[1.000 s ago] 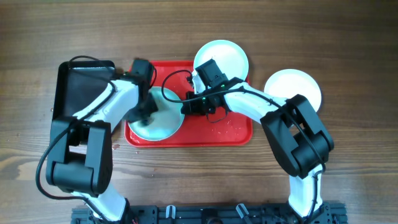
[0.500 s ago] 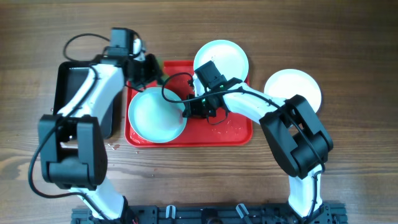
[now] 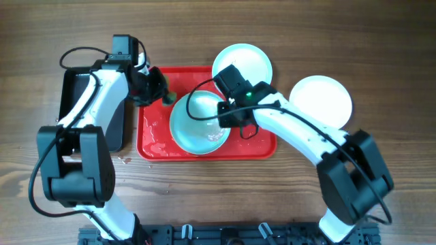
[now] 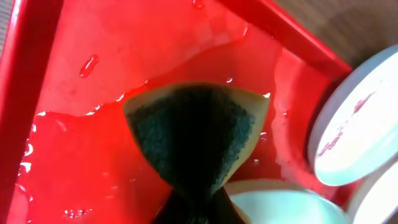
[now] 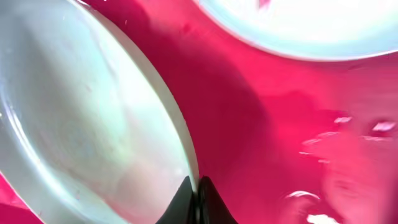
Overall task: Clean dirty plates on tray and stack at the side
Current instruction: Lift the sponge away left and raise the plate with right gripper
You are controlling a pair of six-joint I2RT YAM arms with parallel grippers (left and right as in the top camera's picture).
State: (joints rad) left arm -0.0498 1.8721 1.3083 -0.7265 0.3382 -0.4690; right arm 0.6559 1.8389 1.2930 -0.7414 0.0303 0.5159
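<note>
Overhead, right hand (image 3: 225, 117) pinching mint plate (image 3: 194, 131)

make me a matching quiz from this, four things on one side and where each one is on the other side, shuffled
Things
1. pale mint round plate
2. dark green and yellow sponge
3. plain white round plate
4. glossy black rectangular tray

Places
a. pinched in the left gripper
b. on the wooden table, right of the red plastic tray
c. rim held by the right gripper
d. on the wooden table, left of the red plastic tray

Pairs: 1-c, 2-a, 3-b, 4-d
</note>
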